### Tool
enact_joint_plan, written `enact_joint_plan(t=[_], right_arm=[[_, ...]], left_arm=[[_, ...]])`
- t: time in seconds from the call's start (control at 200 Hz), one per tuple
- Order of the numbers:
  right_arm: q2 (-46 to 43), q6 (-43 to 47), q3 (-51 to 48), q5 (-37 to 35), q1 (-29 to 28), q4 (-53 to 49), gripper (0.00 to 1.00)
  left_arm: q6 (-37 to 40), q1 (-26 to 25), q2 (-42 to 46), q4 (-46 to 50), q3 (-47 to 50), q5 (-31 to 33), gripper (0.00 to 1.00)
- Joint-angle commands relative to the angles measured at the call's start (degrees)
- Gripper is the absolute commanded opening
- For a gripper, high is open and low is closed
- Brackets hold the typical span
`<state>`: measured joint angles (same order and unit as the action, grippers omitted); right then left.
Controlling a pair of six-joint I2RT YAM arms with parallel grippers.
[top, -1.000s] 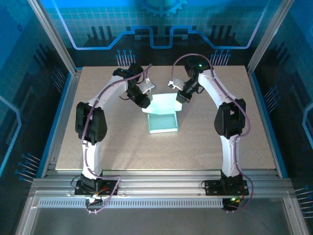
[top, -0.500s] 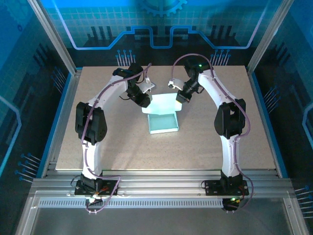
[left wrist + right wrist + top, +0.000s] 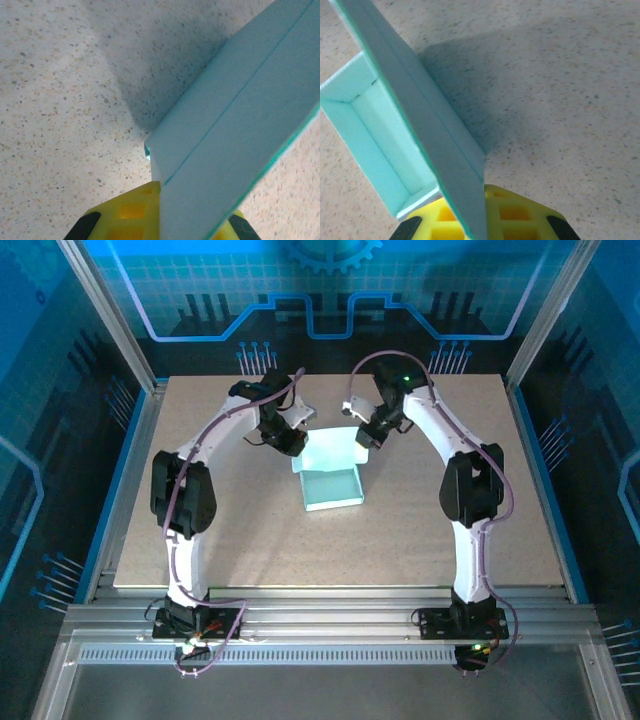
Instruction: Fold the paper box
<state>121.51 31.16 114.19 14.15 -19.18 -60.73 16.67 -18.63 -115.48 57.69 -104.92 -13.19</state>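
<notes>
Top external | left gripper (image 3: 296, 446) clamped on paper box (image 3: 331, 488) lid flap; right gripper (image 3: 364, 437) likewise | lid apparently raised

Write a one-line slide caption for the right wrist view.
Right gripper pinches the raised flap of the paper box over a speckled table.

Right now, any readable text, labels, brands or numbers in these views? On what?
None readable.
The paper box is plain card with no print.
The table is bare speckle.
The back panel has only gear and circuit-line graphics, no letters.
</notes>
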Motion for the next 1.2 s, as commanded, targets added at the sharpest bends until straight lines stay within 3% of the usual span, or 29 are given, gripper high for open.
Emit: enact_joint_plan(t=[0.0,0.31,0.5,0.615,0.865,1.196], right_arm=[[-5.33,-13.51,-5.69,-8.56,-0.77,7.61,0.00],[-16.74,-40.08,-23.30,-22.95,-5.24,23.79,0.00],[-22.97,-49.75,-33.06,-30.77,-8.87,33.80,0.00],[-24.78,-55.13,-36.96,-31.91,-9.85,37.94,0.00],[-24.88,-61.01,-38.27,-40.46,-14.05,40.49,0.00],[-22.69,-67.43,-35.44,-45.96,-17.69,37.68,0.00]], left_arm=[[-9.49,-0.38,7.00,-8.11,4.64,0.62,0.00],[-20.53,-4.18,11.96,-24.27,14.92,12.19,0.00],[-26.92,-4.75,11.77,-27.11,14.22,18.13,0.00],[-29.99,-5.39,12.52,-29.92,15.37,19.18,0.00],[-30.80,-7.84,14.66,-35.43,19.54,21.96,0.00],[-34.38,-7.99,16.17,-42.55,25.07,22.82,0.00]])
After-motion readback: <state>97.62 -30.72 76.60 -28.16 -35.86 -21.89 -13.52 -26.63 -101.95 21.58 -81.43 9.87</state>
